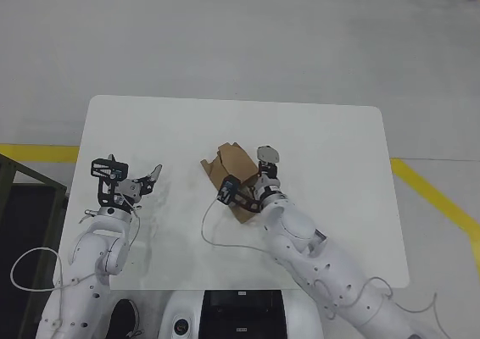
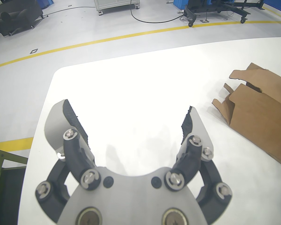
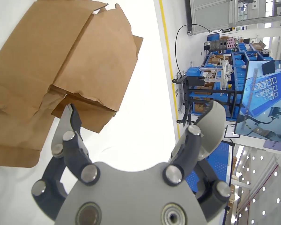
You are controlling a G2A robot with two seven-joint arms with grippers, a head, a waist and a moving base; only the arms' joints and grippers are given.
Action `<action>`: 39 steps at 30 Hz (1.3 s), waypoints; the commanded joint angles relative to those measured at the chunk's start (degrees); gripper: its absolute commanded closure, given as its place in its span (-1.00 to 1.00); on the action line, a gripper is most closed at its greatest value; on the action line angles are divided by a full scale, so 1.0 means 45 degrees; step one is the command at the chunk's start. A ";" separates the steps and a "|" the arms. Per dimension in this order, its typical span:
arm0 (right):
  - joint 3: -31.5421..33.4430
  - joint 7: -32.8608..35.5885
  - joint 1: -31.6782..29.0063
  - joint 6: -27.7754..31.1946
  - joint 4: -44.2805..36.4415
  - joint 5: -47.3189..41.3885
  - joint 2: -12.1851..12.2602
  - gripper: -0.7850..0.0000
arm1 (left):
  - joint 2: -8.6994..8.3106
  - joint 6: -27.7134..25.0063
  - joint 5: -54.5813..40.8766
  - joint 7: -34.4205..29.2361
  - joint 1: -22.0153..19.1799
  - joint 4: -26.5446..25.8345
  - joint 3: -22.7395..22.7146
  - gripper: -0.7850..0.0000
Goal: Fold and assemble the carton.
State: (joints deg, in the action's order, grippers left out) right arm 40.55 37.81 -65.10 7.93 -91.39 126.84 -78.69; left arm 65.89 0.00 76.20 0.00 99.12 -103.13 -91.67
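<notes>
The brown carton [image 1: 231,163] lies partly folded near the middle of the white table [image 1: 333,144], its end flaps loose and creased. My right gripper [image 1: 257,169] is open at the carton's near right end. In the right wrist view one finger [image 3: 71,115] is tucked against the torn open end of the carton [image 3: 68,54], while the other finger [image 3: 214,113] stands clear against the workshop beyond the table, the right gripper [image 3: 142,112] holding nothing. My left gripper [image 1: 148,180] is open and empty over the table's left part. In its own view the left gripper [image 2: 128,111] has the carton [image 2: 255,111] off to one side, well apart.
An olive-green metal frame [image 1: 2,182] stands beside the table's left edge. A thin white cable [image 1: 209,230] loops over the table in front of the carton. Bare table [image 2: 135,71] lies between the left gripper and the carton and across the far side.
</notes>
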 commanded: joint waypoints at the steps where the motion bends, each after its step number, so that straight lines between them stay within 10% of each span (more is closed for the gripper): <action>1: -0.0056 -0.0097 0.0015 -0.0035 0.0113 0.0202 -0.0046 -1.00 | 0.0000 0.0000 0.0000 0.0000 0.0000 0.0000 0.0000 -1.00; 15: -0.0322 -0.0788 0.0173 -0.0452 0.1091 0.1429 -0.0429 -0.91 | 0.0000 0.0000 0.0000 0.0000 0.0000 0.0000 0.0000 -1.00; 25: -0.0188 -0.0944 0.0191 -0.0272 0.1471 0.1586 -0.0658 0.59 | 0.0000 0.0000 0.0000 0.0000 0.0000 0.0000 0.0000 -1.00; 32: 0.0099 -0.1310 -0.0113 -0.0183 0.1242 0.1751 -0.0682 1.00 | 0.0000 0.0000 0.0000 0.0000 0.0000 0.0000 0.0000 -1.00; 39: 0.0607 -0.2172 -0.0415 0.0054 0.1030 0.1572 -0.0630 1.00 | 0.0000 0.0000 0.0000 0.0000 0.0000 0.0000 0.0000 -1.00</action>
State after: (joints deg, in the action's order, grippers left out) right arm 42.98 28.53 -66.85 7.94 -86.73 134.10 -81.54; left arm 65.89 0.00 76.20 0.00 99.12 -103.13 -91.67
